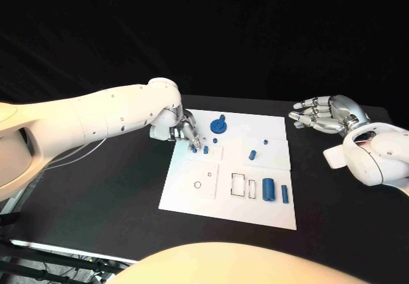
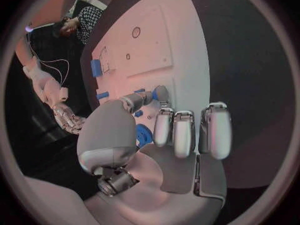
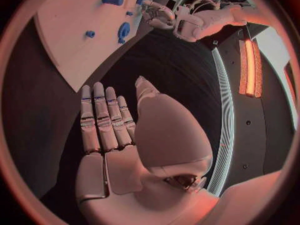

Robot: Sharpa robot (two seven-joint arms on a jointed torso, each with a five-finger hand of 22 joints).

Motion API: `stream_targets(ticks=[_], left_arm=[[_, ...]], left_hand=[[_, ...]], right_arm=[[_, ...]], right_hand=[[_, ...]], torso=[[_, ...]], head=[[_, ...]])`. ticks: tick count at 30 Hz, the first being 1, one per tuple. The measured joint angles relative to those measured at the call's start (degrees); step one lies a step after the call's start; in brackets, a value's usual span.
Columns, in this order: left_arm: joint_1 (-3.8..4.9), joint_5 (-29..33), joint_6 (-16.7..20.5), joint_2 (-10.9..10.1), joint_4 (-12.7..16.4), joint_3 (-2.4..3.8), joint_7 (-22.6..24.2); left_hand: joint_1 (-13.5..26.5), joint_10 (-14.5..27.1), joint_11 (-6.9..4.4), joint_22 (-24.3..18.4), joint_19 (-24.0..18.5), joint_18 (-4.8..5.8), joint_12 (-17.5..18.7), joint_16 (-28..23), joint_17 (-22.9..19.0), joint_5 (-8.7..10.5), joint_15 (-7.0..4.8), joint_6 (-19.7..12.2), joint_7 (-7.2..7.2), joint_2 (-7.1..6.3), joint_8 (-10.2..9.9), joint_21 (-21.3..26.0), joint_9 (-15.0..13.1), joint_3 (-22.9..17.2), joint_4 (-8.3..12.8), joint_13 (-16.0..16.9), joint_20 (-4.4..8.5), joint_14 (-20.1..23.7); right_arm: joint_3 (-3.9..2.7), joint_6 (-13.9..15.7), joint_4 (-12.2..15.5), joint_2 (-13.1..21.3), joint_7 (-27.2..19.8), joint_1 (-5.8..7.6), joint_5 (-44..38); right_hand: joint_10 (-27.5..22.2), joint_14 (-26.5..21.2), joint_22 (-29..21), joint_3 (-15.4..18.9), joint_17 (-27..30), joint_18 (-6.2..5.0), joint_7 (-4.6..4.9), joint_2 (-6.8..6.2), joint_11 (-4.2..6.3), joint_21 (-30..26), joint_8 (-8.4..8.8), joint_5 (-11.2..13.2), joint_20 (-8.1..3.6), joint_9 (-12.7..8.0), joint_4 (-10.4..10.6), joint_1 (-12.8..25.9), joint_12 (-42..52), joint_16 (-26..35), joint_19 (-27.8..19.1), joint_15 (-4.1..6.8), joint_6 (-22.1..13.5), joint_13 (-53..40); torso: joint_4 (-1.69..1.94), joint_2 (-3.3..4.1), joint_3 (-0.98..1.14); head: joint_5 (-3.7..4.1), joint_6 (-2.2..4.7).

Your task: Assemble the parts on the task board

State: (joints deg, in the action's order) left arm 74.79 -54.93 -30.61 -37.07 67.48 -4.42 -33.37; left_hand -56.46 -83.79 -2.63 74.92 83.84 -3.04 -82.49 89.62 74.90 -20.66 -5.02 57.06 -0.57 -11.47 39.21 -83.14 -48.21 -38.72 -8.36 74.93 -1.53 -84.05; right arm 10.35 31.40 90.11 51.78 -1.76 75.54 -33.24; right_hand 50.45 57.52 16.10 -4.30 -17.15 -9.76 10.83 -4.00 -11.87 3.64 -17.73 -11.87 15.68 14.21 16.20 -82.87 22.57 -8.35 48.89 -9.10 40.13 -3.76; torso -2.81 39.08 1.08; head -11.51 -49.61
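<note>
The white task board (image 1: 200, 198) lies mid-table. My left hand (image 1: 181, 127) hangs over its far left corner; in the left wrist view, thumb and a fingertip (image 2: 162, 92) pinch a small blue peg (image 2: 154, 93), the other fingers curled. A blue gear (image 1: 219, 125) sits just right of that hand, also seen behind the thumb (image 2: 144, 135). More blue parts lie on the board: a short peg (image 1: 252, 155), a thick cylinder (image 1: 268, 189) and a thin bar (image 1: 283, 193). My right hand (image 1: 328, 115) hovers right of the board, fingers extended, holding nothing (image 3: 125, 140).
Rectangular slots (image 1: 243, 185) and a small round hole (image 1: 198, 184) are cut in the board's near half. Tiny blue studs (image 1: 266, 141) stand near the far edge. Black table (image 1: 102, 195) surrounds the board, with its front edge close to me.
</note>
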Motion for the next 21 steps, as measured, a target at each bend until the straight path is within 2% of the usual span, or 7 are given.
stream_targets(ticks=[9,11,16,21], left_arm=[[-0.25,-0.2,0.9,-0.7,0.4,-0.03,0.0],[-0.31,-0.2,1.3,-0.9,0.7,0.00,0.1],[-0.44,-0.2,2.4,-1.4,1.2,0.11,0.4],[-0.57,-0.3,4.2,-2.4,1.9,0.40,0.8]], left_hand=[[0.6,0.0,0.00,0.0,0.0,0.00,1.0,0.0,0.0,1.18,0.00,0.3,0.04,-0.66,-0.3,0.2,0.2,8.9,-4.5,0.0,0.04,0.0],[0.6,0.0,0.00,0.0,-0.2,0.01,1.1,0.0,0.0,2.45,0.00,0.0,-0.23,-0.66,-0.4,0.4,0.2,11.0,-6.0,0.0,0.22,0.0],[0.5,0.2,0.20,0.0,-0.2,0.01,1.5,0.0,0.0,4.29,0.00,-0.3,-0.54,-0.84,-0.7,0.4,0.2,12.9,-7.6,0.0,0.22,0.0],[0.3,0.7,0.19,0.0,-0.2,0.01,2.2,0.0,0.0,4.71,0.01,-0.7,-0.98,-0.98,-1.1,0.9,0.2,13.8,-8.0,-0.5,0.22,0.0]], right_arm=[[0.00,0.0,0.0,0.0,0.0,0.00,0.0],[0.00,0.0,0.0,0.0,0.0,0.00,0.0],[0.00,0.0,0.0,0.0,0.0,-0.01,0.0],[0.00,0.0,0.0,0.0,0.0,-0.02,0.0]], right_hand=[[0.0,0.0,0.0,0.0,0.0,0.00,0.00,0.00,0.00,0.0,0.00,0.0,0.00,0.0,0.0,0.0,0.0,0.0,0.0,0.00,0.0,0.0],[0.0,0.0,0.0,0.0,0.0,0.00,0.00,0.00,0.00,0.0,0.00,0.0,0.00,0.0,0.0,0.0,0.0,0.0,0.0,0.00,0.0,0.0],[0.0,0.0,0.0,0.0,0.0,0.00,0.00,0.00,0.00,0.0,0.00,0.0,0.00,0.0,0.0,0.0,0.0,0.0,0.0,0.00,0.0,0.0],[0.0,0.0,0.0,0.0,0.0,0.00,0.00,0.00,0.00,0.0,0.00,0.0,0.00,0.0,0.0,0.0,0.0,0.0,0.0,0.00,0.0,0.0]], torso=[[-0.03,0.00,0.00],[-0.03,0.00,0.00],[-0.04,-0.01,0.00],[-0.04,-0.01,-0.01]], head=[[0.01,0.17],[0.05,0.22],[0.07,0.29],[0.16,0.43]])
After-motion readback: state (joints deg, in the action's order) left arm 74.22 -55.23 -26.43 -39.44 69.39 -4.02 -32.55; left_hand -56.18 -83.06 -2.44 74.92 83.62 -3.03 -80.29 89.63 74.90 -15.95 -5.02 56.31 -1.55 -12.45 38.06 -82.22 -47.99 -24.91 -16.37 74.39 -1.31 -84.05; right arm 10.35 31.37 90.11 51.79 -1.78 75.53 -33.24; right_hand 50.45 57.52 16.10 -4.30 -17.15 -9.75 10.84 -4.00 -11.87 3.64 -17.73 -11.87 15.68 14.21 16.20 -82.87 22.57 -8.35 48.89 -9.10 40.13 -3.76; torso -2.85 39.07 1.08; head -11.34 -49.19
